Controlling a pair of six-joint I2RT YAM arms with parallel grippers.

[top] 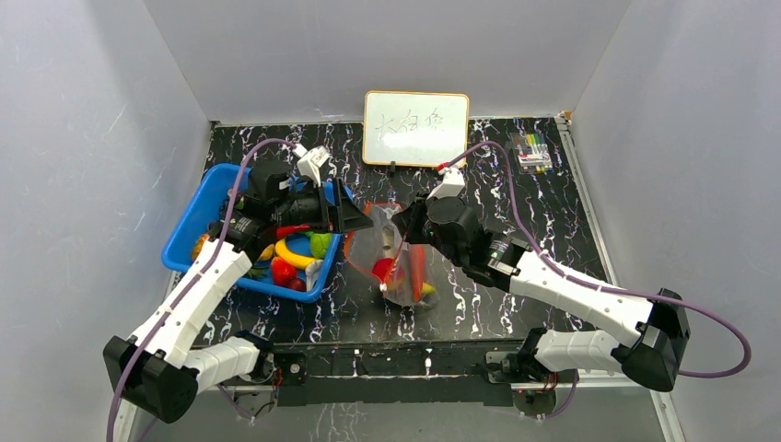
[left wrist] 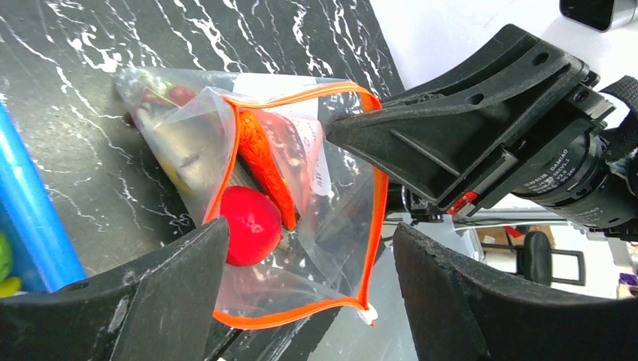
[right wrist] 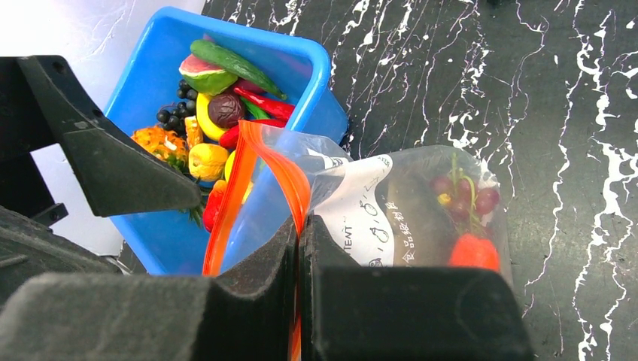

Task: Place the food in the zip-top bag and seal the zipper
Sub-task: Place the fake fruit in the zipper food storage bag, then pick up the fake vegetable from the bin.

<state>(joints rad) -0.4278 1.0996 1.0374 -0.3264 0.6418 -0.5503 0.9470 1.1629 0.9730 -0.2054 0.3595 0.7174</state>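
Within right pincer, zipper (bag gaping)

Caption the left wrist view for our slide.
Open left gripper faces the zip-top bag; right gripper pinches its zipper.

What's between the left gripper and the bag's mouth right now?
Nothing. In the left wrist view the open left gripper faces the bag directly, its orange-rimmed mouth gaping, with a round red fruit inside.
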